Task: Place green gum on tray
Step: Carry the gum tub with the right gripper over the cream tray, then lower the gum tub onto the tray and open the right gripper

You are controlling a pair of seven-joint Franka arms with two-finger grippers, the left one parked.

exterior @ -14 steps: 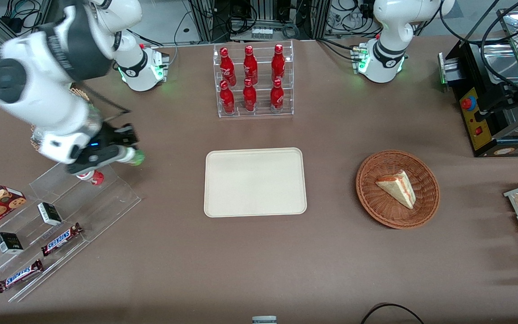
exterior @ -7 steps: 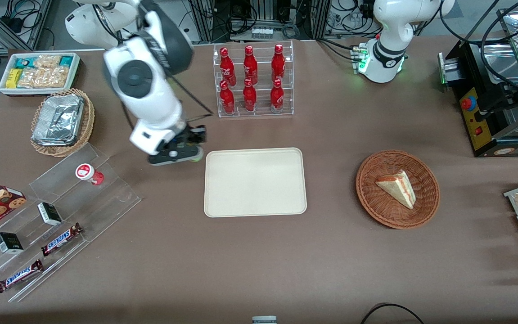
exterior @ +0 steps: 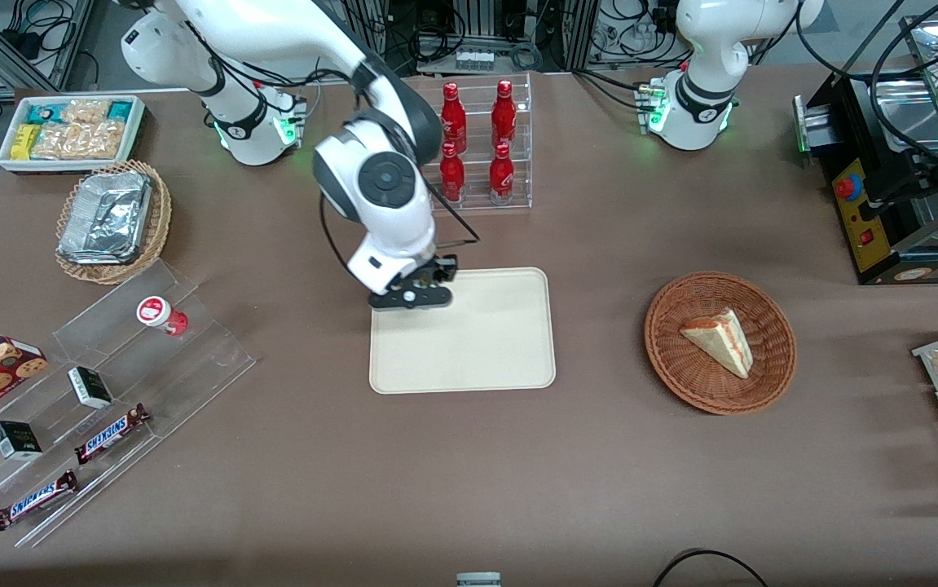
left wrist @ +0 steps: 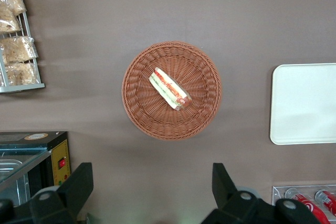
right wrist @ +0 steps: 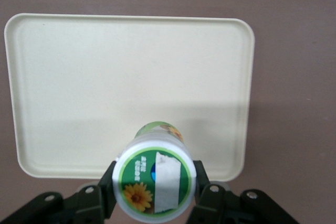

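The green gum is a small green canister with a white-rimmed lid bearing a yellow flower mark. My right gripper is shut on it, one finger pressed on each side of the canister. In the front view the gripper hangs over the edge of the cream tray that lies toward the working arm's end; the gum is hidden under the hand there. The tray lies bare below the canister and also appears in the left wrist view.
A rack of red bottles stands farther from the front camera than the tray. A red canister sits on a clear stepped stand with snack bars. A wicker basket with a sandwich lies toward the parked arm's end.
My gripper has carried the green gum from the clear stand near the red canister across the table to above the tray's edge.
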